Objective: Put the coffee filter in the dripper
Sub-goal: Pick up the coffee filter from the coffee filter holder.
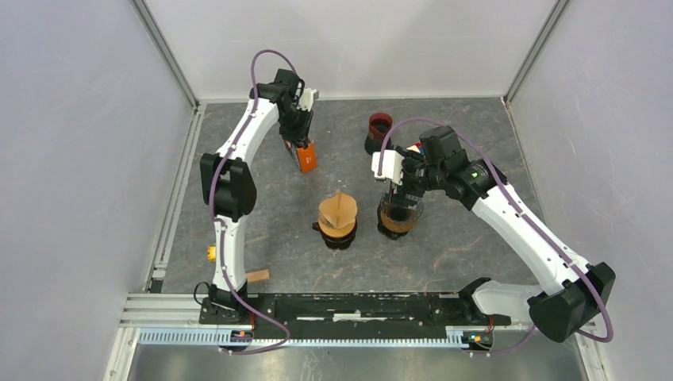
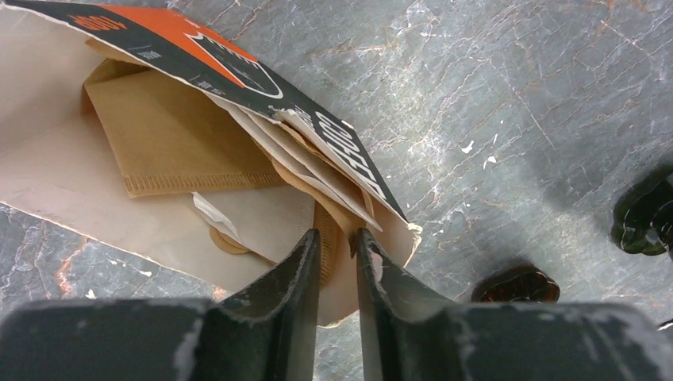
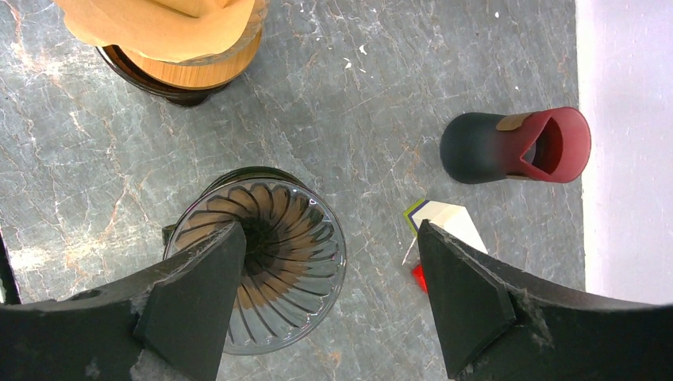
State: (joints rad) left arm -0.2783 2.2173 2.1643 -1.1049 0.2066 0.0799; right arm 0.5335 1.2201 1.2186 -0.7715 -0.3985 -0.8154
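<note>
two drippers stand mid-table: a lined dripper (image 1: 337, 216), and the empty dripper (image 3: 258, 266) under the right gripper (image 3: 332, 230), its fingers gaping wide, likely to steady it. the left gripper (image 2: 337, 234) nearly closes around a coffee filter (image 2: 329, 222) edge inside the packet (image 2: 198, 55); whether it pinches, i cannot tell.

Bright, even overhead light leaves soft, faint shadows on the marbled tabletop (image 1: 286, 230). Wrist views are sharp on the tabletop and softer on the near fingers (image 2: 294, 317). The glass dripper (image 3: 294, 270) glints mildly.
</note>
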